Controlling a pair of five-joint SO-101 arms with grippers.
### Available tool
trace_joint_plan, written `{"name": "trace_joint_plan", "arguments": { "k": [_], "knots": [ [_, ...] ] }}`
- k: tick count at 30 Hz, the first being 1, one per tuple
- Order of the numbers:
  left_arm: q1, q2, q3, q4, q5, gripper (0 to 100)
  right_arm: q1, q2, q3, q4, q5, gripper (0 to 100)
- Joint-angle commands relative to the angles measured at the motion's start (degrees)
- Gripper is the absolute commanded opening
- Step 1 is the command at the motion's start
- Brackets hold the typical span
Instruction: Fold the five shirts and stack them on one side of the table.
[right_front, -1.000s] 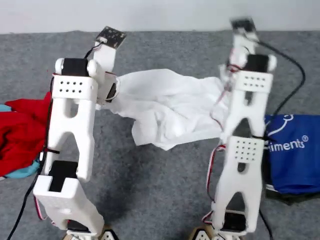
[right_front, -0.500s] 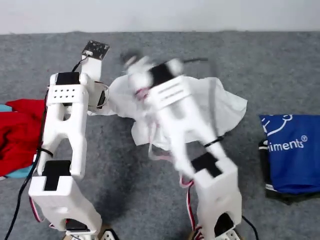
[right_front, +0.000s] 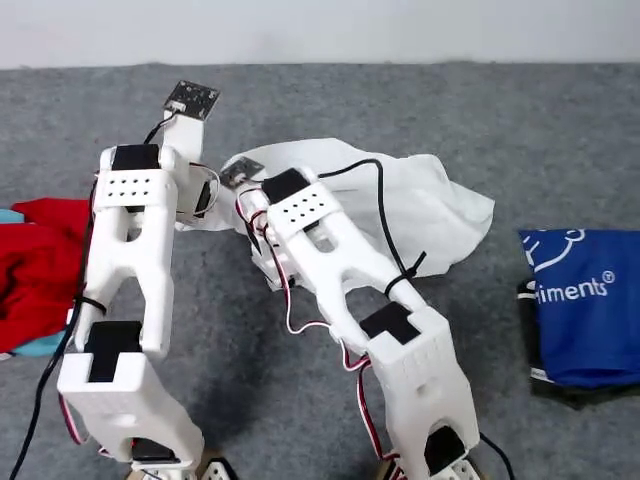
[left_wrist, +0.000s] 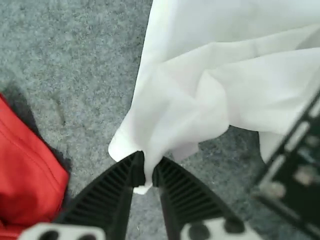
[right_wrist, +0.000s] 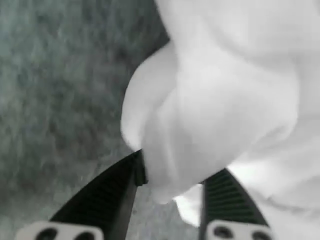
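White crumpled cloth shirt (right_front: 432, 205) lies mid-table. The left gripper (left_wrist: 145, 172) pinches its hem corner, while the right gripper (right_wrist: 172, 177) seemingly gapes around a fold. Clamp that fold firmly, then draw both apart evenly.

Table layout: three lots of shirts, two arms at the near edge.
Crumpled shirt (right_front: 430, 210) at the middle of the table (right_front: 500, 110); heap of shirts (right_front: 40, 265) at the left edge; folded shirt (right_front: 585, 300) at the right edge, well apart from the crumpled one. Left arm (right_front: 135, 260) between heap and crumpled shirt, left gripper (left_wrist: 146, 167) on that shirt's left border. Right arm (right_front: 350, 290) leaning across its near-left part, right gripper (right_wrist: 170, 175) at a fold there.
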Motion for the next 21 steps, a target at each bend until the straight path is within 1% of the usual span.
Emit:
{"name": "trace_joint_plan", "arguments": {
  "k": [1,6,10,14,21],
  "knots": [
    [0.18,-0.44,-0.22,-0.53,0.44,1,1.01,-0.04,-0.35,-4.62,-0.53,8.1],
    [0.18,-0.44,-0.13,-0.53,0.44,1,5.14,-0.40,-0.44,-7.34,-0.44,5.4],
    [0.18,-0.44,-0.13,-0.53,0.44,1,10.24,-0.40,-2.20,-6.64,-0.26,2.9],
    [0.18,-0.62,-0.13,-0.53,0.44,1,14.20,-0.92,-5.01,-3.21,4.84,1.0],
    [0.18,-1.05,-0.57,-0.53,0.44,1,19.65,-1.01,-13.19,2.86,5.98,1.1]
  ]
}}
